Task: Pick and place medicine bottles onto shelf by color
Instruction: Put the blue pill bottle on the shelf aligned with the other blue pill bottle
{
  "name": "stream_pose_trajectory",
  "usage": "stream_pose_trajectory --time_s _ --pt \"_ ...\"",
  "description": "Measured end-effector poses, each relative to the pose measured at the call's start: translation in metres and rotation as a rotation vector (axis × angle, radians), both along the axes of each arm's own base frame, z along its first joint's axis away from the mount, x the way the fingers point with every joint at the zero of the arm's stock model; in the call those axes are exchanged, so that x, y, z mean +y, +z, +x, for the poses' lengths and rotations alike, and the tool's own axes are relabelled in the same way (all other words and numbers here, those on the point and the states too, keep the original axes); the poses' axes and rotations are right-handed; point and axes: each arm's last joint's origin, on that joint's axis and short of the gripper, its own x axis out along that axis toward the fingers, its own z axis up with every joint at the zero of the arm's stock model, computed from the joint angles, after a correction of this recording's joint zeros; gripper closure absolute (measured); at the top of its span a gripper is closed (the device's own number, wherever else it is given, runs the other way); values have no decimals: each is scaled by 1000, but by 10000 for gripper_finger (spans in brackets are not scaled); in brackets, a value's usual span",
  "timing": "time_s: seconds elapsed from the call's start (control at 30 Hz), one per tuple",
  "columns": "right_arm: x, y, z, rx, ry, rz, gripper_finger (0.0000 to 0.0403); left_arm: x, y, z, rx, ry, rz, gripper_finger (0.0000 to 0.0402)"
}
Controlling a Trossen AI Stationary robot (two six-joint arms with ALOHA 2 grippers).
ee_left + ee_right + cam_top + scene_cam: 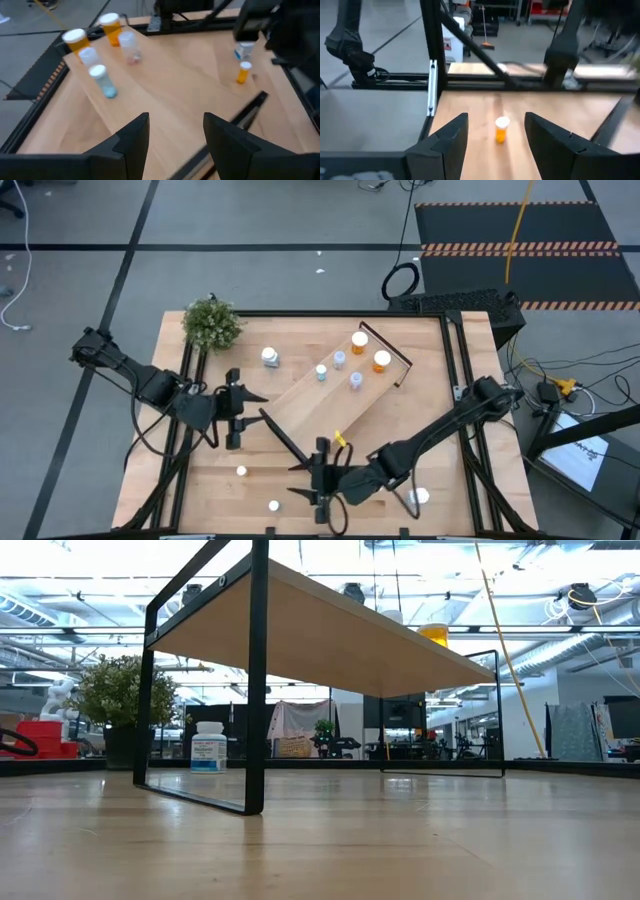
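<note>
The big wooden bench [420, 420] fills the middle of the high view; two dark arms reach over it. The long light-wood shelf [330, 395] lies slantwise across the bench, with black brackets at both short ends; in the low view it stands up off the bench on those black legs. A green bushy plant [212, 323] sits at a far corner of the bench.

The left pincer [234, 418] hangs just beside the near end of the shelf; its two dark fingers [131, 137] are apart with nothing between them. The right pincer [320, 480] hangs over the near edge of the bench; its fingers [449, 135] are apart too and hold nothing; a small orange bottle [501, 129] stands on the bench ahead of them.

On the shelf stand two orange bottles [381, 361] and three pale blue bottles [355, 381], close together at the far end; a white bottle [270, 358] stands on the bench beside the shelf; a few more small bottles [241, 471] stand on the near part of the bench.
</note>
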Motion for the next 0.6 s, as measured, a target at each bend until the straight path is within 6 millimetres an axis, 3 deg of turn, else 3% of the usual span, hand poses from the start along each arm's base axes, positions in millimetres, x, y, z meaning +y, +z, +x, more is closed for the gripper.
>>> stream_pose_trajectory --time_s 0.43,0.6 --pt "50 -52 -2 -49 -30 82 211 -13 -1 -7 -4 -55 1 215" --pt "55 -78 4 -45 -54 93 211 -19 -2 -10 3 -84 6 215"
